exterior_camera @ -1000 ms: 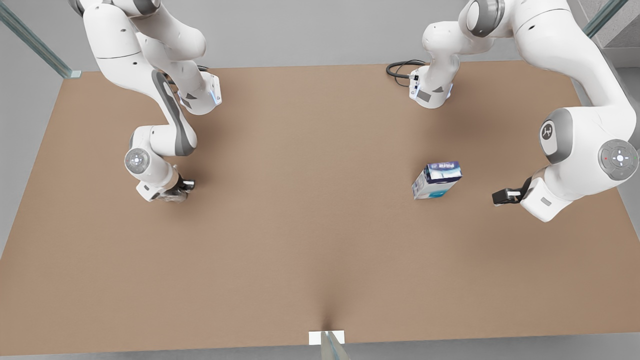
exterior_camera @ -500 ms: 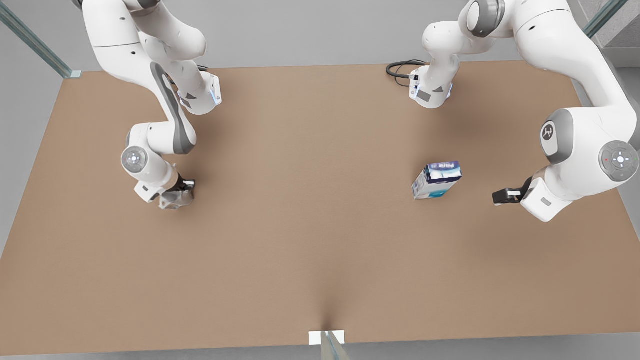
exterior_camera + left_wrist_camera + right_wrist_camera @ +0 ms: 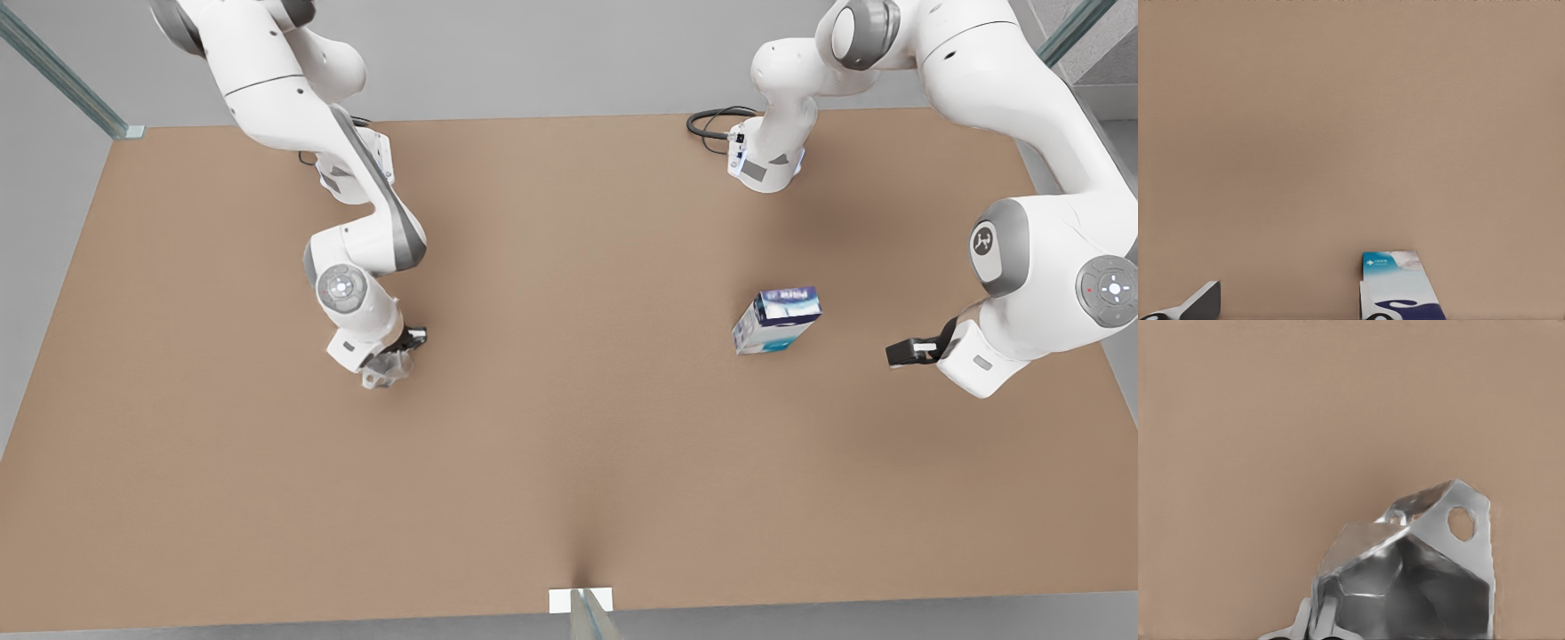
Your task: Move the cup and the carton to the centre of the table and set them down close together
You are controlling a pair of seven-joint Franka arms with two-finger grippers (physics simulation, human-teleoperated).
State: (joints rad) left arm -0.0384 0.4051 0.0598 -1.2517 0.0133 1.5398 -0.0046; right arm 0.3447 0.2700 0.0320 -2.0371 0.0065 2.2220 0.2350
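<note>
On the light brown table (image 3: 569,462), right gripper (image 3: 391,356) grips the faceted cup (image 3: 1418,573); left gripper (image 3: 900,353) waits beside the carton (image 3: 776,320), jaw state unclear.

The cup (image 3: 388,367), pale grey-white and faceted with a small pierced handle, is held in the right claw (image 3: 397,353) over the light brown bench (image 3: 569,462), left of centre in the front view. The carton (image 3: 776,320), white and light blue with a dark blue lettered top, stands on the bench toward the front view's right, well apart from the cup.
</note>
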